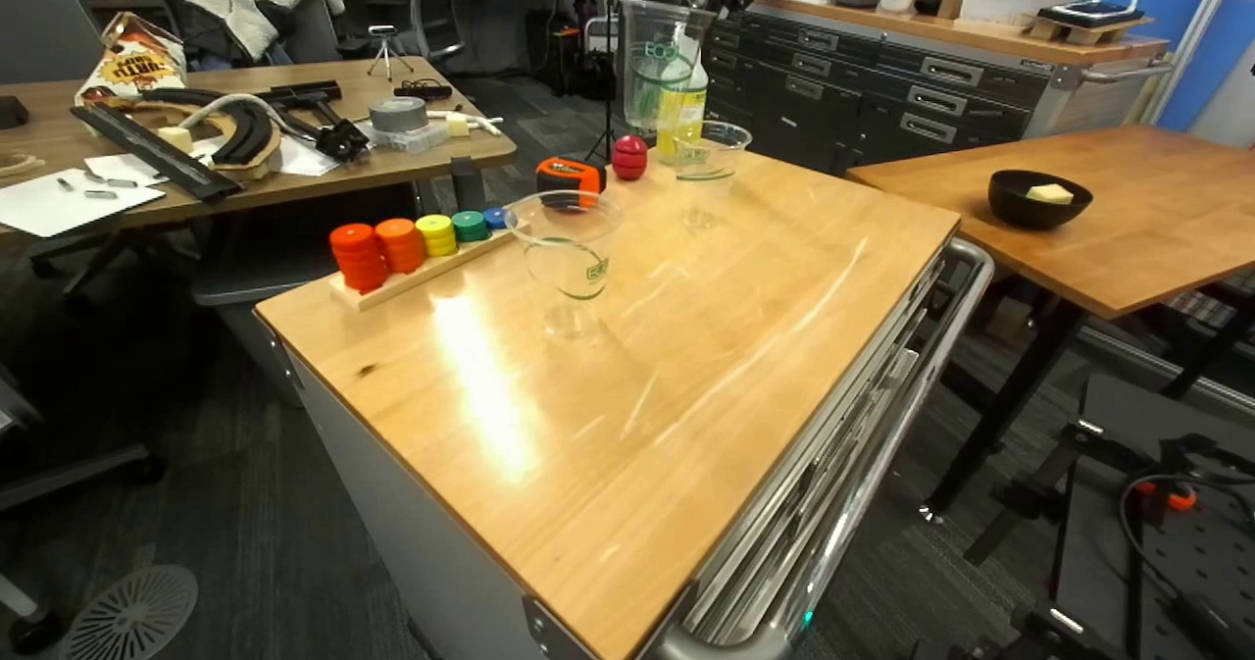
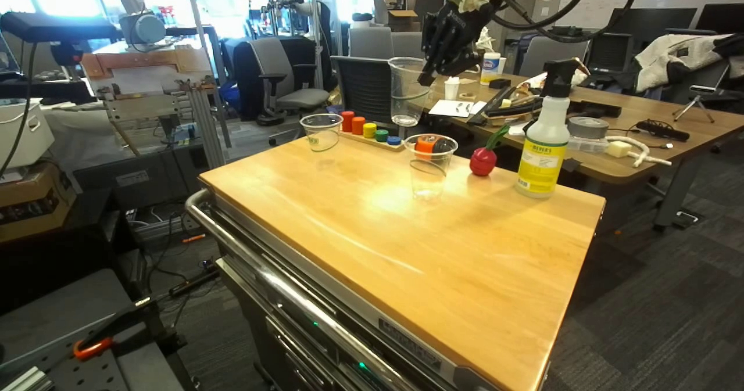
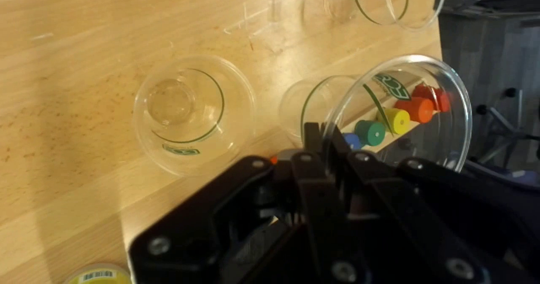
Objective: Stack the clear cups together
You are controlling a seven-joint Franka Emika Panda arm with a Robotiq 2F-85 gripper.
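Note:
My gripper (image 2: 428, 76) is shut on the rim wall of a clear cup (image 2: 407, 97) and holds it above the wooden cart top (image 2: 494, 263). In the wrist view the fingertips (image 3: 324, 138) pinch the near rim of this held cup (image 3: 394, 85), which looks tilted there. A second clear cup (image 2: 429, 173) stands upright on the cart, and shows left of the fingers in the wrist view (image 3: 187, 119). A third clear cup (image 2: 321, 135) stands upright farther off, cut by the top right of the wrist view (image 3: 398, 1). The held cup is apart from both.
A wooden rack (image 1: 422, 273) of coloured discs lies along the cart's edge. An orange tape measure (image 1: 572, 177), a red radish-like piece (image 2: 483, 162) and a yellow-labelled spray bottle (image 2: 542, 153) stand near the cups. A metal handle bar (image 1: 882, 464) runs along one side.

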